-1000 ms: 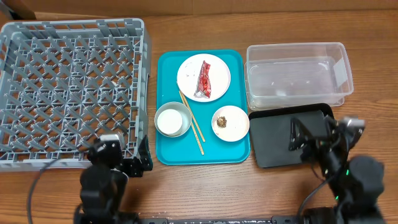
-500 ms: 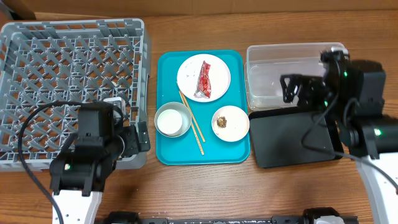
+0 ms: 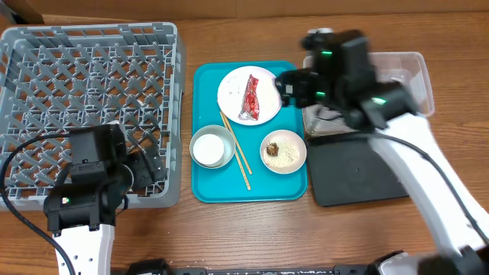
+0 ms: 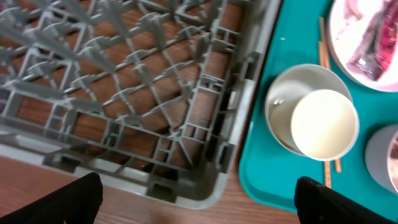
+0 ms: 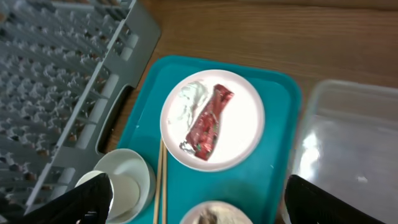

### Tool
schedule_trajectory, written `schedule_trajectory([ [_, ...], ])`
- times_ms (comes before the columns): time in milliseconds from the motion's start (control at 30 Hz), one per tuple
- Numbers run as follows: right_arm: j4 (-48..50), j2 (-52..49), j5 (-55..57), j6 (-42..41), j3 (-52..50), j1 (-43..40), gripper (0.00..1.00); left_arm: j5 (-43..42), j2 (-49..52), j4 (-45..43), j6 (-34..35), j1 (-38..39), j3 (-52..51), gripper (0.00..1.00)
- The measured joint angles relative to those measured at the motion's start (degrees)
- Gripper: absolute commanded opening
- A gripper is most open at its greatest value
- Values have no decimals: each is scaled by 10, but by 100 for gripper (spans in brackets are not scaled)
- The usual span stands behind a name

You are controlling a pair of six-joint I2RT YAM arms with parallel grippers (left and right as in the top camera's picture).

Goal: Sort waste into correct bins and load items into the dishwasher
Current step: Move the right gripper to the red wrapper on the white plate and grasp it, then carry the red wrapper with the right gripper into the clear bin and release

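Brown wooden table — grain showing, evenly lit.

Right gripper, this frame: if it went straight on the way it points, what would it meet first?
Most likely the red wrapper lying on the large plate, which sits centred ahead of the open right gripper in its wrist view. Its height above the wrapper is unclear.

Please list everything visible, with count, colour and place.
dish rack: one, grey, left
teal tray: one, teal, centre
large plate: one, white, teal tray's back
wrapper: one, red, on large plate
tissue: one, white, beside wrapper
bowl: one, white, teal tray's front left
small plate: one, white, teal tray's front right
rice: loose grains, white, on small plate
lump: one, brown, with rice
chopsticks: two, wooden, beside bowl
tub: one, clear, right back
black tray: one, black, right front
left gripper: open, above rack corner
right gripper: open, above teal tray
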State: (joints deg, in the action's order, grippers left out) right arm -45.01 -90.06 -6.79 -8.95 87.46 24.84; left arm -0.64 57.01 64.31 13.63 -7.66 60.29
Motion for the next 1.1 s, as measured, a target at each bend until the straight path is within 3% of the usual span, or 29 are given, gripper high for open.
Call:
schedule_trajectory([
  [333,104,-209,71,-22,13,81,87,0,3,0,0,-3,0,100],
  [533,146,-296,83,-73,13,89,77,0,4,5,0,-3,0,100],
  [700,157,-331,86,-102,13,89,57,0,7,5,0,-3,0,100],
  [767,156,-338,87,-107,13,89,37,0,7,5,0,-3,0,100],
  [900,156,-340,87,-112,13,89,7,0,7,9,0,-3,1,100],
  [1100,103,-334,87,-118,36,81,4,0,7,13,0,-3,1,100],
])
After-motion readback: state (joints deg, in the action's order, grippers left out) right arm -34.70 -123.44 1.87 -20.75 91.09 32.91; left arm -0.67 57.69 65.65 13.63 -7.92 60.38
